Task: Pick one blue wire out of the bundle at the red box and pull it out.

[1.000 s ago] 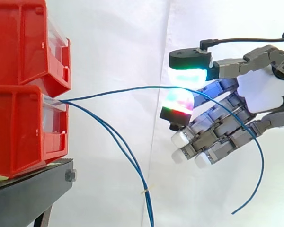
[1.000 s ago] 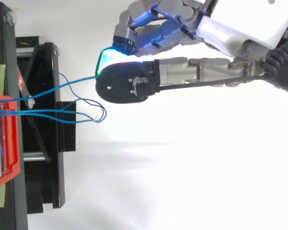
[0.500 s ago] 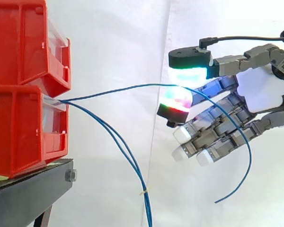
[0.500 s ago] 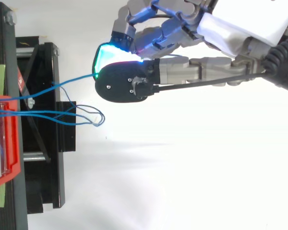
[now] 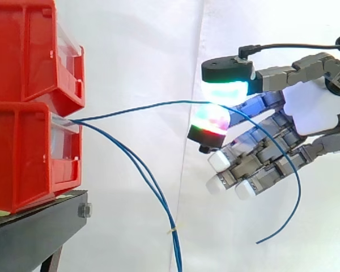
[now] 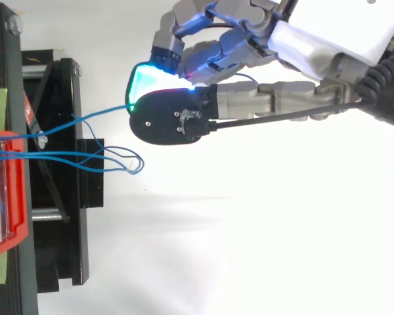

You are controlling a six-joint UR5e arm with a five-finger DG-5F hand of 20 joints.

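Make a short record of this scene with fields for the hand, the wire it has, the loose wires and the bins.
hand: hand pinches one blue wire between two glowing pads
held wire: runs almost level from the lower red bin to the pads; free end hangs below the hand
loose wires: other wires droop from the same bin
bins: upper red bin stacked on the lower one, on a black stand

Close level side view, overhead view, shared hand (image 5: pixel 309 110)

The grey-linked hand (image 5: pixel 309 110) has a white palm, glowing pads (image 5: pixel 225 90) and seemingly screw-fastened black cap.
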